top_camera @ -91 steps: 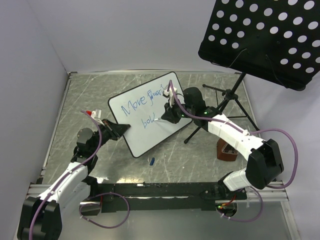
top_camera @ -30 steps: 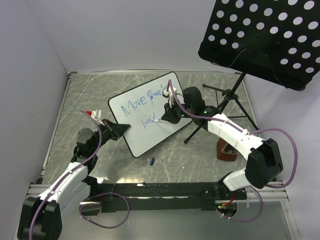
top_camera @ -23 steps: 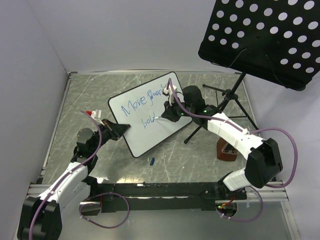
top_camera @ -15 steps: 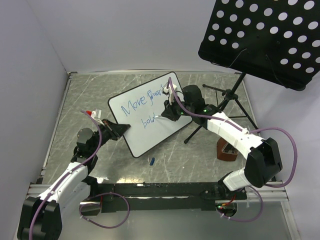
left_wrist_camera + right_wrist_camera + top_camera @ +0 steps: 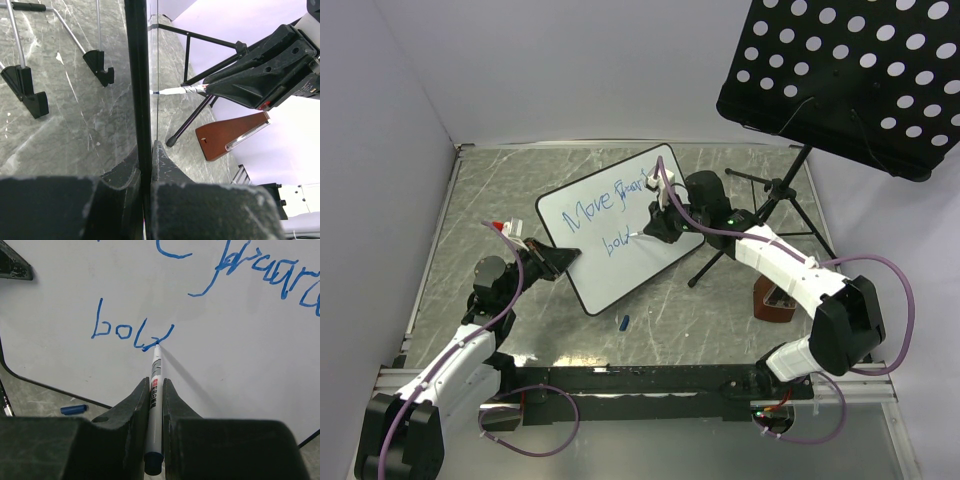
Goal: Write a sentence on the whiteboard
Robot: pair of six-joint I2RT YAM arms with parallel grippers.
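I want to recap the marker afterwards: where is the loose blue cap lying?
In the top view the blue cap lies on the table just off the whiteboard's near corner, about mid-view; the right wrist view shows it at lower left.

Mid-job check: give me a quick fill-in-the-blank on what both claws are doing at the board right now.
1. The right claw is shut on a ____.
2. Its tip touches the sentence, written in ____ ink.
3. The left claw clamps the edge of the ____.
Missing: marker; blue; whiteboard.
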